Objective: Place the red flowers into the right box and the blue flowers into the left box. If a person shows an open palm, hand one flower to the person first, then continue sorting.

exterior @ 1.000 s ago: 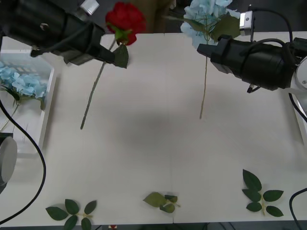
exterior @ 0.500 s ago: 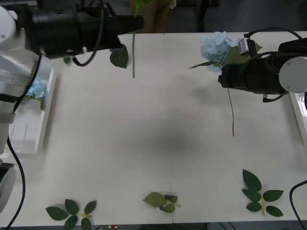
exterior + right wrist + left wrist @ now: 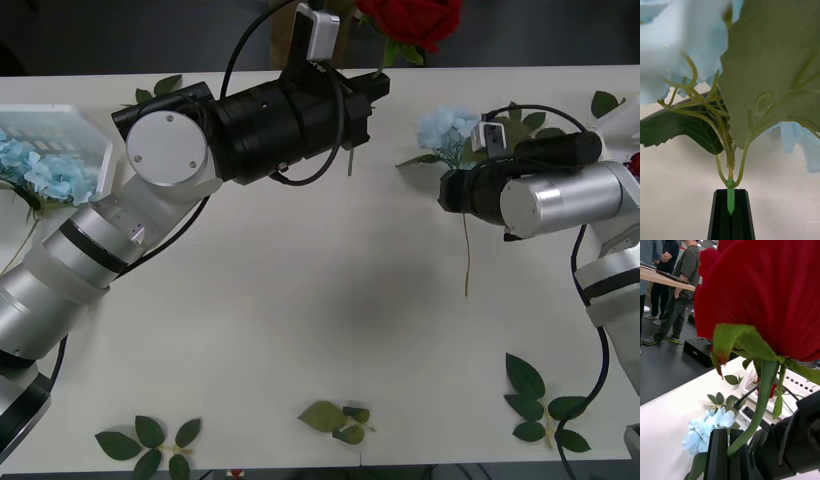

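Red flower point(image 3: 412, 20) sits at the far edge of the tabletop point(image 3: 300, 300) in the front view, head up past the edge, stem running down into the left gripper point(image 3: 372, 88). Left arm reaches diagonally across from the near left, jaws closed on the stem. Right gripper point(image 3: 447, 188) is at the right side, jaws closed on a blue flower point(image 3: 442, 130); its bloom points toward the far side and its thin stem hangs down over the tabletop, apart from the surface or touching it, can't tell. Left box point(image 3: 60, 125) at the far left edge, another blue bloom point(image 3: 45, 172) lying in it. Right box point(image 3: 615, 118): just a corner at the far right. Loose leaf sprigs point(image 3: 150, 440) along the near edge and far edge.

Right wrist view: black jaws pinched fully on the green stem base of the blue flower point(image 3: 681, 48), gripper point(image 3: 730, 210) at the bottom edge; a big green leaf point(image 3: 778, 82) covers much of the view.

Left wrist view: black jaws shut on the curved rose stem, gripper point(image 3: 728, 450); red flower head point(image 3: 763, 296) large up close. Beyond it, the blue flower point(image 3: 707, 425) with the right gripper point(image 3: 743, 410), and the right box point(image 3: 801, 384) with something red inside.
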`<state>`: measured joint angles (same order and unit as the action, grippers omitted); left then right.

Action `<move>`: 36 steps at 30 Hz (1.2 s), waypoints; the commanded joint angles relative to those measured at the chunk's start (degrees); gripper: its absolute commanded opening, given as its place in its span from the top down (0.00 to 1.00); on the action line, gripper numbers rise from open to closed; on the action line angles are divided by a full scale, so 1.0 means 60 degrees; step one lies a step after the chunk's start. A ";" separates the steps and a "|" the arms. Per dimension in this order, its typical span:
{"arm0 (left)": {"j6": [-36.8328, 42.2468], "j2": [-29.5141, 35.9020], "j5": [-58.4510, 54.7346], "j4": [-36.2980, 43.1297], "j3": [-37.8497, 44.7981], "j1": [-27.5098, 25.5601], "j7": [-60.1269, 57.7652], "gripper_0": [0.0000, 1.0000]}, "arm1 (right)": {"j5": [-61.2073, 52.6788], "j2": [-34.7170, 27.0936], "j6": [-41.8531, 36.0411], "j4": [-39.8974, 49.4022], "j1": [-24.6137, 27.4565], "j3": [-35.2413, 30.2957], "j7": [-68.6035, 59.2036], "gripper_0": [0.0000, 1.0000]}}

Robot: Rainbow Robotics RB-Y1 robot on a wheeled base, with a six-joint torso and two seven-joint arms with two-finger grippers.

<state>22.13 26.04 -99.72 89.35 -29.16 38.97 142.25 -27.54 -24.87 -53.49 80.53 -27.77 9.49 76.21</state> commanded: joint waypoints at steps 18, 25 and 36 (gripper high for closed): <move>-0.0056 -0.0135 -0.0372 0.0196 0.0113 0.0434 0.0447 1.00 | -0.3525 -0.1261 -0.1631 0.2165 -0.0133 -0.0776 0.0599 0.20; 0.0017 -0.0135 -0.0445 0.0181 0.0113 0.0419 0.0447 1.00 | -0.8623 -0.2403 -0.0240 0.2311 0.1200 -0.1523 0.4423 0.20; 0.0017 -0.0135 -0.0460 0.0181 0.0113 0.0390 0.0447 1.00 | -1.3501 -0.2037 0.3408 0.1154 0.1991 0.0352 1.1805 0.20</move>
<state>22.01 25.99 -101.74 89.33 -29.15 38.99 142.25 -104.40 -37.60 -36.29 88.16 -15.71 7.32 141.48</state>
